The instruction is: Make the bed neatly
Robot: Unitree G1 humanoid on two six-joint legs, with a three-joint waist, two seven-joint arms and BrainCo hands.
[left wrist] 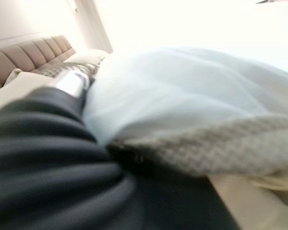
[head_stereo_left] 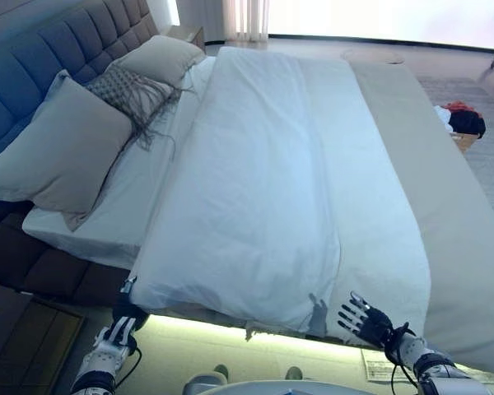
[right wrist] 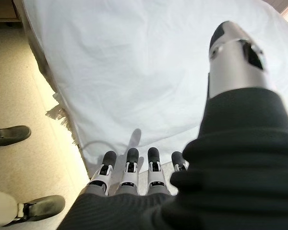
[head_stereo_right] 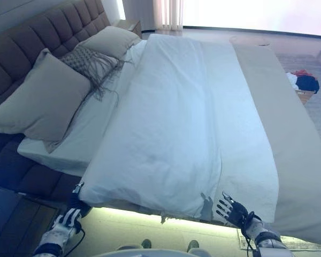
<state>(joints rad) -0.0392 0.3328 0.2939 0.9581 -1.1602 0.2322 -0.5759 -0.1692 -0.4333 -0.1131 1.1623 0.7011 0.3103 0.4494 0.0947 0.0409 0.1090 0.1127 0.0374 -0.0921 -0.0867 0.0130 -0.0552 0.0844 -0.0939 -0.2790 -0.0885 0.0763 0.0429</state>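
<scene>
A white duvet (head_stereo_left: 263, 181) lies spread along the bed, its near edge hanging over the side in front of me. A beige blanket (head_stereo_left: 445, 206) covers the bed's right part. Two beige pillows (head_stereo_left: 62, 152) (head_stereo_left: 160, 59) and a grey fringed cushion (head_stereo_left: 136, 90) rest on the bare white sheet (head_stereo_left: 123, 206) by the headboard. My left hand (head_stereo_left: 117, 327) is at the duvet's near left corner, its fingers hidden against the cloth (left wrist: 182, 96). My right hand (head_stereo_left: 364, 319) hovers open just off the duvet's near edge, fingers (right wrist: 129, 165) straight and holding nothing.
The padded headboard (head_stereo_left: 33, 74) runs along the left. A dark nightstand (head_stereo_left: 25, 337) stands at the lower left. A basket of clothes (head_stereo_left: 461, 123) sits on the floor at the right. A fringed cloth edge (head_stereo_left: 255, 329) hangs under the duvet.
</scene>
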